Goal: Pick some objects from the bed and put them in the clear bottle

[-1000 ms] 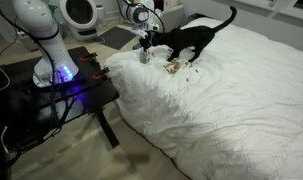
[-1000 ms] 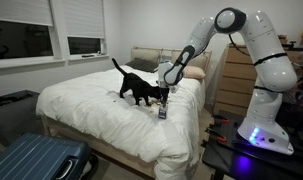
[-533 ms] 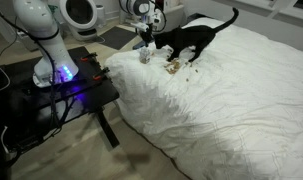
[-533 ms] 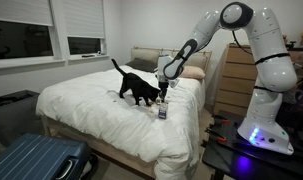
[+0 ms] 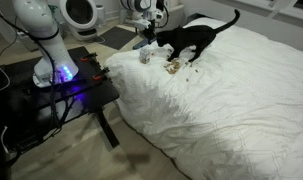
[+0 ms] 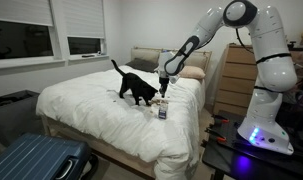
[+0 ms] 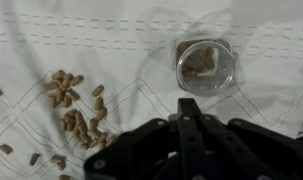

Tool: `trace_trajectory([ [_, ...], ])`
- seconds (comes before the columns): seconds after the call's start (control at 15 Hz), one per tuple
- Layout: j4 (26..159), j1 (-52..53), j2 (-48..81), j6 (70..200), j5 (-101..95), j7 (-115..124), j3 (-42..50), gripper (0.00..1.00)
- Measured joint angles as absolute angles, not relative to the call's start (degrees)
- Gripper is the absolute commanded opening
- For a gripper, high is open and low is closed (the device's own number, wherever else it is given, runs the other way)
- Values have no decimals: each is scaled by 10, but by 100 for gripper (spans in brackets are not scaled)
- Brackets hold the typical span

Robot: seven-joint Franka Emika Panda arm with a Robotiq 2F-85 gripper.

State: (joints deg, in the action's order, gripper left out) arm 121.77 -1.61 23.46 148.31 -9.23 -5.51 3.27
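Observation:
My gripper is shut, its fingers pressed together with nothing showing between them. It hangs above the clear bottle, which stands upright on the bed's white duvet with a few tan pellets inside. A loose cluster of pellets lies on the duvet to the left. In both exterior views the gripper is a little above the bottle. The pellets lie close beside the bottle.
A black cat stands on the bed right by the pellets and the gripper. The robot base sits on a black table at the bedside. A blue suitcase stands on the floor.
The gripper has risen straight up from the bottle, staying shut. The cat has shifted only slightly.

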Motion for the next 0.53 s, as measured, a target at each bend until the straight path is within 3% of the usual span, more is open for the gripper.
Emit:
trace_trajectory([
  [0.53, 1217, -27, 217, 1486, -110, -54, 81, 0],
])
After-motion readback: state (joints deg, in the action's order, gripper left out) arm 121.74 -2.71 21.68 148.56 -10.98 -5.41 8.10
